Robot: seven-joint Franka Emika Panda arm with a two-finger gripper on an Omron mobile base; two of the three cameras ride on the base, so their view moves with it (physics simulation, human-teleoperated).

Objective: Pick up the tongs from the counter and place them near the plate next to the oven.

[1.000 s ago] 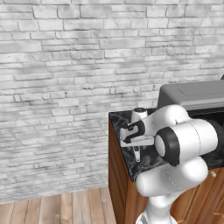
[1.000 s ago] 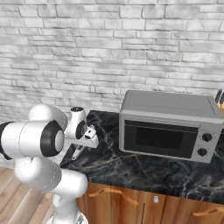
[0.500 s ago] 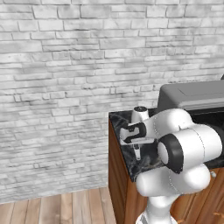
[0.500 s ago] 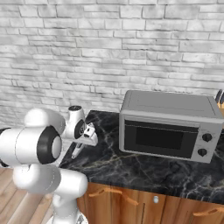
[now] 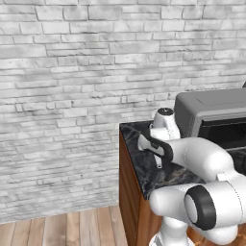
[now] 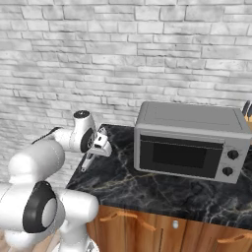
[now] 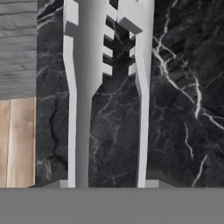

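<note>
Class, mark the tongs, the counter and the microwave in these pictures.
tongs (image 7: 78,109), hand view, on the wide left arm.
counter (image 6: 147,189), right base view, bare marble in front.
microwave (image 6: 189,115), right base view, on its top.

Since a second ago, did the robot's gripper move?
Yes. The gripper has swung closer to the microwave and sits farther over the counter, carrying the tongs.

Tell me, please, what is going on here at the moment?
The white arm has its claw over the left end of the black marble counter, beside the grey microwave. The silver tongs hang from the claw, their arms running along the hand view with the toothed ends farthest from the camera. The claw seems closed on them, lifted off the counter. No plate is in sight, so placing them is not yet done.
</note>
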